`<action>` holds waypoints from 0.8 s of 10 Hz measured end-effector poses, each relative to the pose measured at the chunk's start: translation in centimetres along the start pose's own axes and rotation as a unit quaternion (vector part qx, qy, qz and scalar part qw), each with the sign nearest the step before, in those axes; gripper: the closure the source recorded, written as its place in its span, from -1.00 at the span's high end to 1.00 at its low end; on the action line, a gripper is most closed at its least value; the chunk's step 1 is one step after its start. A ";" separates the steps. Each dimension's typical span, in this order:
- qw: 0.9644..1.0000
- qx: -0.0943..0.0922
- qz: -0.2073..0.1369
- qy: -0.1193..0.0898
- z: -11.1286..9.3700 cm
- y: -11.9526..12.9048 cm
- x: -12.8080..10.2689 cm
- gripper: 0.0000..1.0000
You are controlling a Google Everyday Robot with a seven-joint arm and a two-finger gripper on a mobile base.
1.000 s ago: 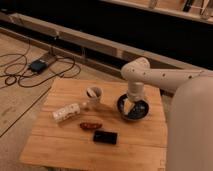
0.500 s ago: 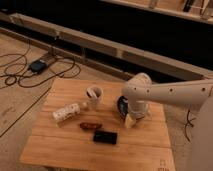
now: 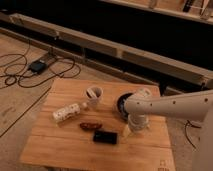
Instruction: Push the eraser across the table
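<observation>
Wooden flooring [image 3: 20,117] with a small black box [image 3: 37,66] on it surrounds the light plank desk [image 3: 55,150], and a long dark wall [image 3: 150,30] runs behind. We see the arm [image 3: 170,106] reach in from the right, its gripper [image 3: 127,132] down low above the desk surface. The gripper looks open, but we cannot tell exactly how far, nor whether it holds anything. Just beside the gripper, to its left in the view, the black eraser [image 3: 105,136] lies flat; we cannot tell if the two touch. Further left sits a small brown oblong [image 3: 91,126], and beyond it a white cylinder [image 3: 66,113] on its side. Behind the gripper stand a white cup [image 3: 94,96] and a dark bowl [image 3: 121,102], partly hidden by the arm
</observation>
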 end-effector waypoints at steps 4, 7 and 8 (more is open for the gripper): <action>1.000 -0.008 0.000 0.002 2.2 1.1 -1.0 0.60; 1.000 -0.015 -0.007 0.001 2.5 2.2 -1.7 0.60; 1.000 -0.015 -0.013 0.002 2.5 2.8 -1.9 0.60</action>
